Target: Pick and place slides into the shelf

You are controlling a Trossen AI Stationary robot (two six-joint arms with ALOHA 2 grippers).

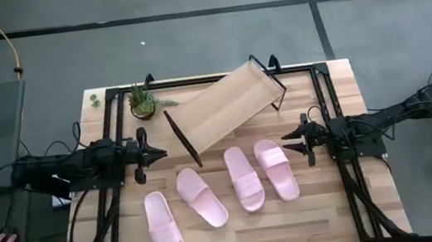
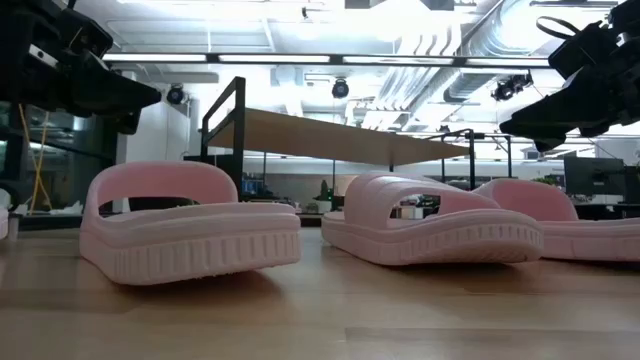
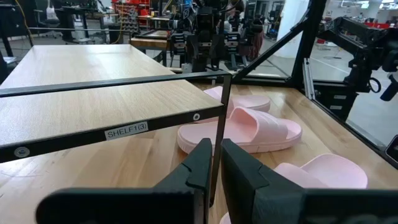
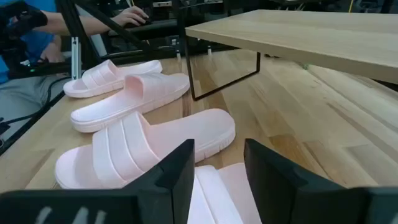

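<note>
Four pink slides [image 1: 248, 177] lie on the worktop, shelf [image 1: 223, 107] empty.
Right pincer [image 1: 288, 136], fingers apart and empty, sits just beside the nearest slide, which lies lengthwise across its reach; left pincer [image 1: 160, 153] is closed.

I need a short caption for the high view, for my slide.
Four pink slides lie on the table beside the empty shelf; both arms wait.

I see my left arm lying level along its side, its left gripper [image 1: 156, 155] pointing inward with the fingers [image 3: 202, 163] drawn nearly together, holding nothing. My right arm mirrors it opposite; the right gripper [image 1: 288, 137] faces inward, fingers [image 4: 177, 171] parted and empty. Both hang raised.
</note>
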